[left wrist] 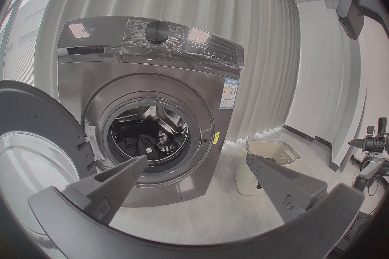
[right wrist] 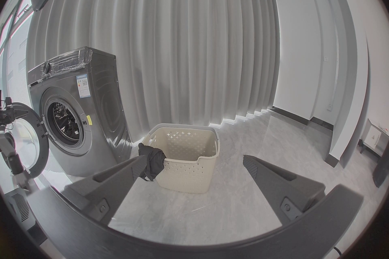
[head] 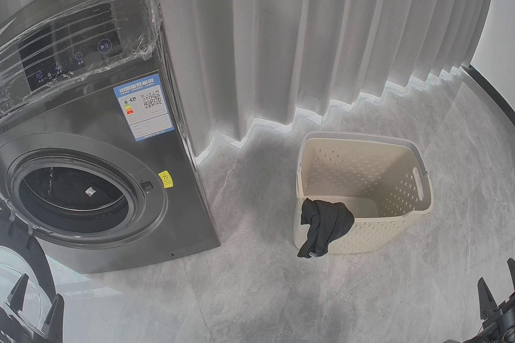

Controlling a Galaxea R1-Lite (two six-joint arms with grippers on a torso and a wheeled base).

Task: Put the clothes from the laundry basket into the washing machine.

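Note:
A cream laundry basket (head: 416, 156) (right wrist: 210, 138) (left wrist: 283, 146) stands on the grey floor to the right of the washing machine. A black garment (head: 323, 225) (right wrist: 153, 159) hangs over its front left rim. The grey washing machine (head: 102, 108) (left wrist: 162, 69) (right wrist: 101, 81) has its round door (left wrist: 28, 130) swung open, with dark clothes (left wrist: 144, 144) lying in the drum. My left gripper (left wrist: 196, 162) (head: 36, 297) is open in front of the drum, some way back from it. My right gripper (right wrist: 194, 164) (head: 499, 290) is open and holds nothing, short of the basket.
White curtains (head: 322, 22) hang behind the machine and basket. Bare grey floor (head: 257, 285) lies between the machine and the basket. A white wall (right wrist: 296, 49) with a dark skirting runs along the right side of the room.

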